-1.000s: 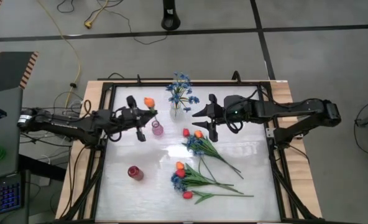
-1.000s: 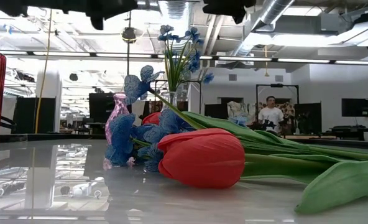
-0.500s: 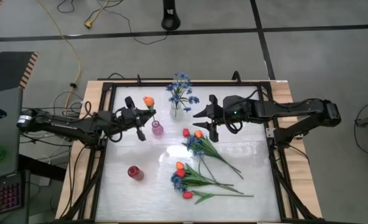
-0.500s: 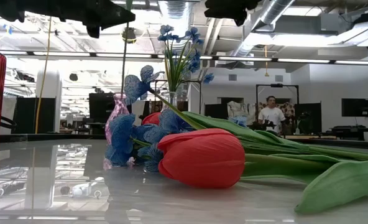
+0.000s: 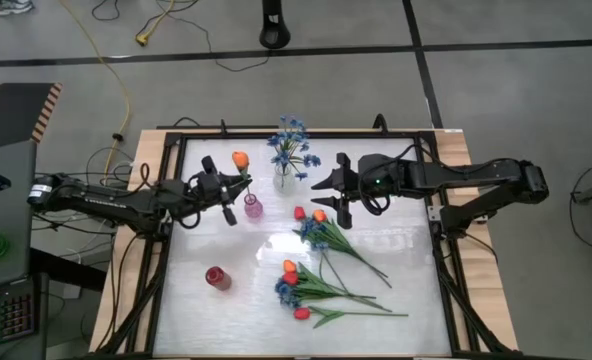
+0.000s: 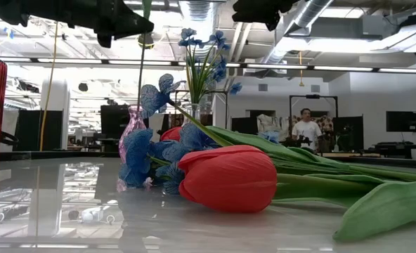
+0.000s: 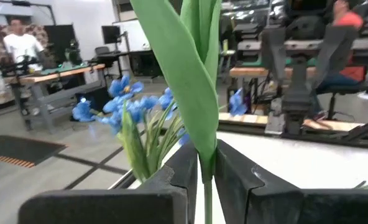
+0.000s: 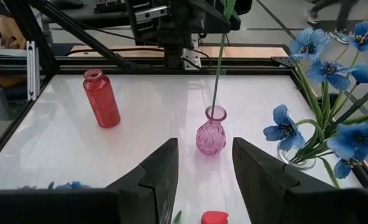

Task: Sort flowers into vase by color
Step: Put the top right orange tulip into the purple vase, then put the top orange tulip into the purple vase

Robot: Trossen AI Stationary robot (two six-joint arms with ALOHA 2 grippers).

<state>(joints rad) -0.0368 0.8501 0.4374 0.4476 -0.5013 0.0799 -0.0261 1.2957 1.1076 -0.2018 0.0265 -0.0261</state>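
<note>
My left gripper (image 5: 238, 185) is shut on an orange tulip (image 5: 240, 159) over the pink vase (image 5: 253, 207) at the table's far left. Its green stem (image 8: 216, 81) runs down into that vase's mouth. My right gripper (image 5: 331, 195) hangs open in the air at the far middle and faces the pink vase (image 8: 211, 135) with nothing between its fingers. Sprigs of blue blossoms (image 5: 291, 140) stand in a clear vase (image 5: 285, 178). More flowers (image 5: 321, 232) lie flat on the table, red, orange and blue, with a second bunch (image 5: 306, 290) nearer. My left gripper pinches the tulip's stem (image 7: 207, 193) between its two fingers, just under the base of a leaf (image 7: 190, 74). The fingers (image 7: 190, 171) come level from the table's left and lie across the stem. The tulip hangs upright, bloom above, its lower end in the pink vase's mouth (image 8: 215, 112).
A red ribbed vase (image 5: 217, 277) stands at the near left. A black frame (image 5: 166, 250) runs around the white tabletop. In the low view a red tulip (image 6: 229, 179) and green leaves (image 6: 377, 211) lie close in front. People show in the room behind.
My left gripper has tipped a little with the orange tulip. In the low view the stem now shows as a thin upright line running down to the pink vase. My right arm has kept still.
</note>
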